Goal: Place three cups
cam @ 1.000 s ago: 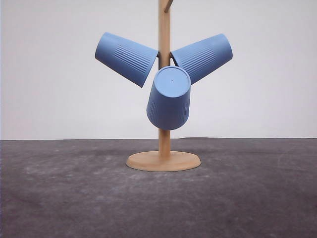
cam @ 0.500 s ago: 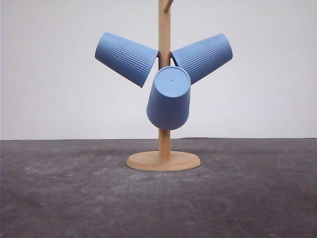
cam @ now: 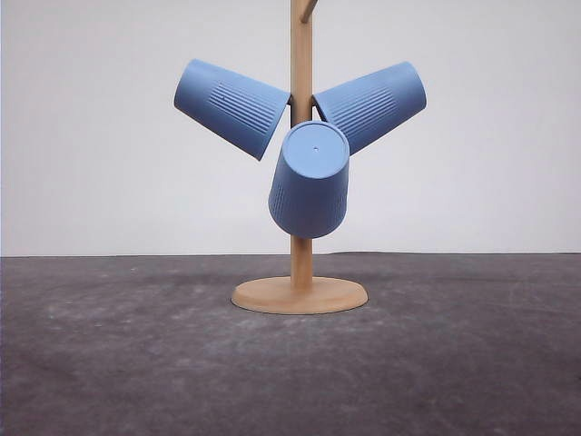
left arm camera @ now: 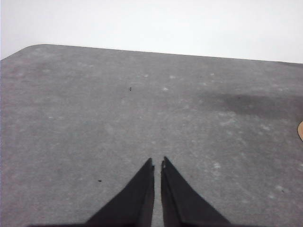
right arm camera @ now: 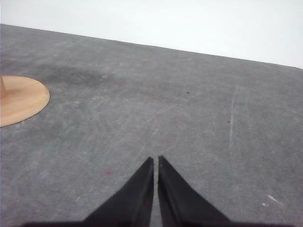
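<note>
While you look ahead, three cups [cam: 309, 182] hang on the stand [cam: 300, 295]; they look light, stiff, ribbed, so grip the sides. At your left wrist, the left gripper [left arm camera: 157, 163] is closed, empty. At your right wrist, the right gripper [right arm camera: 155, 161] likewise.

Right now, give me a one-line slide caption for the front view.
Three blue cups hang mouth-inward on the pegs of a wooden stand upright on the grey table.
</note>
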Available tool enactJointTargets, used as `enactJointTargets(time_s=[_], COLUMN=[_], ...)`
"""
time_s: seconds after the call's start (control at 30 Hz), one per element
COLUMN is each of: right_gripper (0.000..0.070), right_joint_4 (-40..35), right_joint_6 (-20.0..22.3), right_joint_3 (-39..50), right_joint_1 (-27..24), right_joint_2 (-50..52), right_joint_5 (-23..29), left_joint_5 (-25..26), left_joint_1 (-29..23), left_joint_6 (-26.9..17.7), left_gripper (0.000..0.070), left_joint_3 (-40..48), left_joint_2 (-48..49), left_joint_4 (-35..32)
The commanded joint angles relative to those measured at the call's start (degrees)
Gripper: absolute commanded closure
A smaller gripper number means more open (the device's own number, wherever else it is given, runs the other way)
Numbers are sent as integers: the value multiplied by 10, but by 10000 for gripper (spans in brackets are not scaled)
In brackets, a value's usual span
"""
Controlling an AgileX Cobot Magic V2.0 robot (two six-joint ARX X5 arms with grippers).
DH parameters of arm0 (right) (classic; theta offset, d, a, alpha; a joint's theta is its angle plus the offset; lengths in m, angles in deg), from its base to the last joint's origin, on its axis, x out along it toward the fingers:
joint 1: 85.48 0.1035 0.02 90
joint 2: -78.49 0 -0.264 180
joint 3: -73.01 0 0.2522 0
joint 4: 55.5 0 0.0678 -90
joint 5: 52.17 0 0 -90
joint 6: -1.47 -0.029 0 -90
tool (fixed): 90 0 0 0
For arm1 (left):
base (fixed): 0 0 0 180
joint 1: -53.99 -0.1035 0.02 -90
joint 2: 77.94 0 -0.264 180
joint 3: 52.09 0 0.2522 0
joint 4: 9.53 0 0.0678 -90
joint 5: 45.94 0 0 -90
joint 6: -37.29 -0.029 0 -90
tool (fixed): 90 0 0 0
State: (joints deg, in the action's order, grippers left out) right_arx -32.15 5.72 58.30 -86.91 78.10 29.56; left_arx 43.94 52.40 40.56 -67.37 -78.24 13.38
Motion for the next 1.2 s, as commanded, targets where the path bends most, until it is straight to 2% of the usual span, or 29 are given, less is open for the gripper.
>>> enactJointTargets(time_s=[0.0,1.17], right_gripper=[689,688], right_joint_4=[-7,-7], right_joint_6=[-7,-7], right_joint_3=[2,2], right_joint_1=[1,1], right_joint_2=[2,2], right_joint_5=[2,2], left_joint_5=[-1,-1], left_joint_1=[1,1], left_joint_6=[3,3], left_gripper=[700,700], left_joint_3=[8,8], left_joint_2=[0,0], left_joint_4=[-7,-6])
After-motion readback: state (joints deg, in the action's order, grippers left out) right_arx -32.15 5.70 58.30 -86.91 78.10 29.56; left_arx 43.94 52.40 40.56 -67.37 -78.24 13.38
